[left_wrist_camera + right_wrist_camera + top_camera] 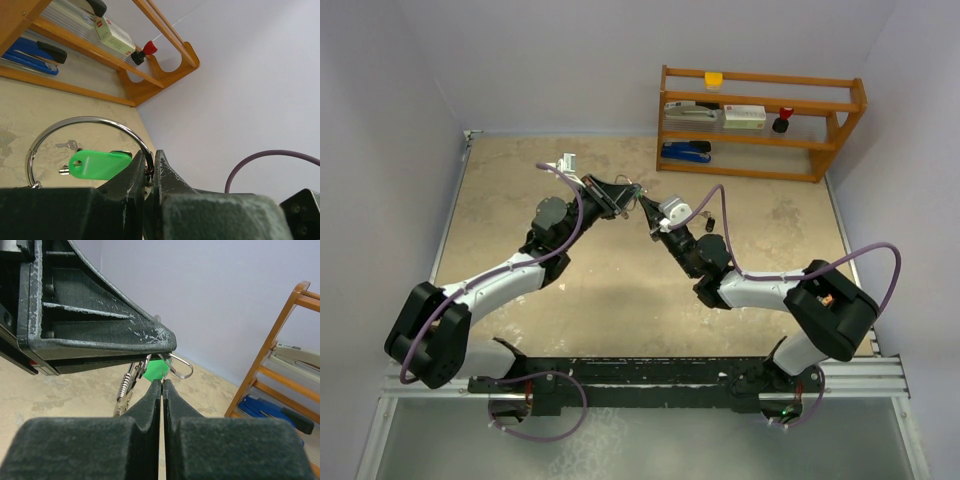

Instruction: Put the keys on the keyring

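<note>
1. Left gripper (151, 161): jaws clamped on the keyring (95, 118) wire, loop standing just ahead.
2. Green-headed key (100, 165): across the loop, beside those fingertips.
3. Right gripper (162, 383): jaws pressed together just below the left's tip; contents unclear.

text: none legible | box (114, 36) on shelf (150, 90): red mark, print too small to read

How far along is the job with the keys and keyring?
Done: nothing clearly. In hand: the left jaws are shut on the keyring, with the green key at it; the right jaws are closed next to it. I cannot tell whether it is threaded. Left: a small key lies on the table.
</note>
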Robot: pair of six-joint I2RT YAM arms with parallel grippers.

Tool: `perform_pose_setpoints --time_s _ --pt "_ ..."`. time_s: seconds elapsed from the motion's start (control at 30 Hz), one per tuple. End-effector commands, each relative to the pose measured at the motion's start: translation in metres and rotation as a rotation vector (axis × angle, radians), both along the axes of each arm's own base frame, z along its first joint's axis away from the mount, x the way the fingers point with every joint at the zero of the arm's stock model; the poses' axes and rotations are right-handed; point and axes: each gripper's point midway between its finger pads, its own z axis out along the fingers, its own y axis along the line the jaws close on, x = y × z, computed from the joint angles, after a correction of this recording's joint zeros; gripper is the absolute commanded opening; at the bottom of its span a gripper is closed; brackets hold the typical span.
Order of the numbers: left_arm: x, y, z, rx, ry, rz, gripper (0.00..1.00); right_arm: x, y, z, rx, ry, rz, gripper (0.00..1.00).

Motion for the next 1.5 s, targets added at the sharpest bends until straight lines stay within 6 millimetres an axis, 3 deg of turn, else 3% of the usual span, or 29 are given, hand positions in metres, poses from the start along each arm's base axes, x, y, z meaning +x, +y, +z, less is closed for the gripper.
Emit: perform_pose_setpoints --time_s 0.0,0.83,1.47 --pt "-0.002 -0.002 0.033 -0.055 -0.096 -0.001 0.0 -0.003 0.001 0.04 0.12 -0.066 0.009 0.0" --pt "-0.004 -0.004 0.032 -0.052 -0.093 -0.001 0.0 0.002 -0.009 0.047 0.218 -0.055 -0.049 0.0" --pt "-0.004 -0.002 0.031 -0.062 -0.081 0.011 0.0 0.004 -0.028 0.052 0.348 -0.055 -0.154 0.0"
